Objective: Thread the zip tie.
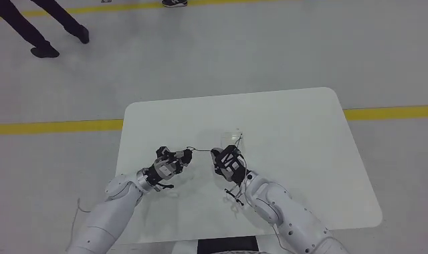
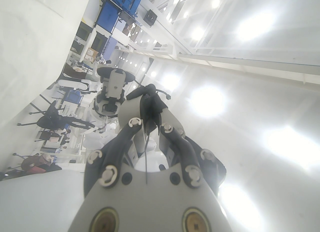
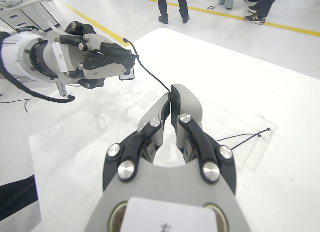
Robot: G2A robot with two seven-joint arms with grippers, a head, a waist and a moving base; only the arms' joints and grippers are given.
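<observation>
Now, the zip tie (image 3: 152, 76) is up in the air over the tabletop (image 1: 301, 134), strung between the two hands. The left hand (image 3: 131, 58) is clamped on a second tie near the head end, and the little square head (image 3: 125, 40) pokes out just past its fingers. From there the strap curves across to the right hand (image 3: 170, 94), whose fingers are pressed together on the tail. By my read, this is the pull-through step: the strap is already threaded through that head, and its own head end hangs free. The next move calls for the right hand to pull the strap further through, away from the left hand. The right hand seems to leave very little tip showing. Off beside the right hand, spare ties (image 3: 250, 140) lie in a clear tray (image 3: 232, 115).
</observation>
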